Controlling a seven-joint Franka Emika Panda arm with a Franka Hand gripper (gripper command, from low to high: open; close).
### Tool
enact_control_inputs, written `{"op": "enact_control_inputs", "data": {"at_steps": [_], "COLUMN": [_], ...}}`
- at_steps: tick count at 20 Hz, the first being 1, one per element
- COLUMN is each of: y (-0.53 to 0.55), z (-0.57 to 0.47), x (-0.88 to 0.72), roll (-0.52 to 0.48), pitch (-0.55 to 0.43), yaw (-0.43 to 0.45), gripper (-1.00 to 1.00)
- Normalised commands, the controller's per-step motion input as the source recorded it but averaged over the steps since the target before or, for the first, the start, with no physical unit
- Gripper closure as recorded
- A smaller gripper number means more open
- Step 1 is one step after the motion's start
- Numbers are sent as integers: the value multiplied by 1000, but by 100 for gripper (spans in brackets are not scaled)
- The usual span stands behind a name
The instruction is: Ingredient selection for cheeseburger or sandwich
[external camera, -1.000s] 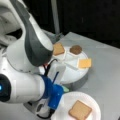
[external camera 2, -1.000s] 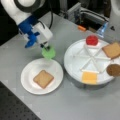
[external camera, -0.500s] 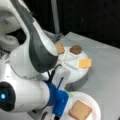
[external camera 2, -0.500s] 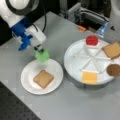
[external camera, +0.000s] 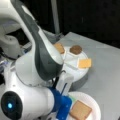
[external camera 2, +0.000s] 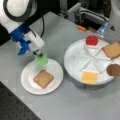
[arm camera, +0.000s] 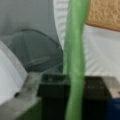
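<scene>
Your green disc hangs edge-on, pinched in the closed gripper over the top rim of the small white plate holding one toast square, so the red disc and second toast remain on the divided tray.

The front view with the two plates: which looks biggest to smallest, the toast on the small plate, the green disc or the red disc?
1. Toast square.
2. Green disc, held by the tool, and red disc: look alike, unsure.
</scene>
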Motion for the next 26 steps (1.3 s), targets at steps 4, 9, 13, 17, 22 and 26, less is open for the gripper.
{"op": "enact_control_inputs", "data": {"at_steps": [4, 9, 13, 17, 22, 26], "y": [-57, -87, -151, -146, -56, -63], "z": [-156, -71, 7, 6, -49, -61], "x": [371, 368, 404, 439, 396, 339], "roll": [150, 101, 56, 25, 75, 127], "pitch": [63, 34, 30, 30, 43, 51], "yaw": [43, 29, 28, 38, 51, 60], "gripper": [100, 100, 100, 100, 100, 100]}}
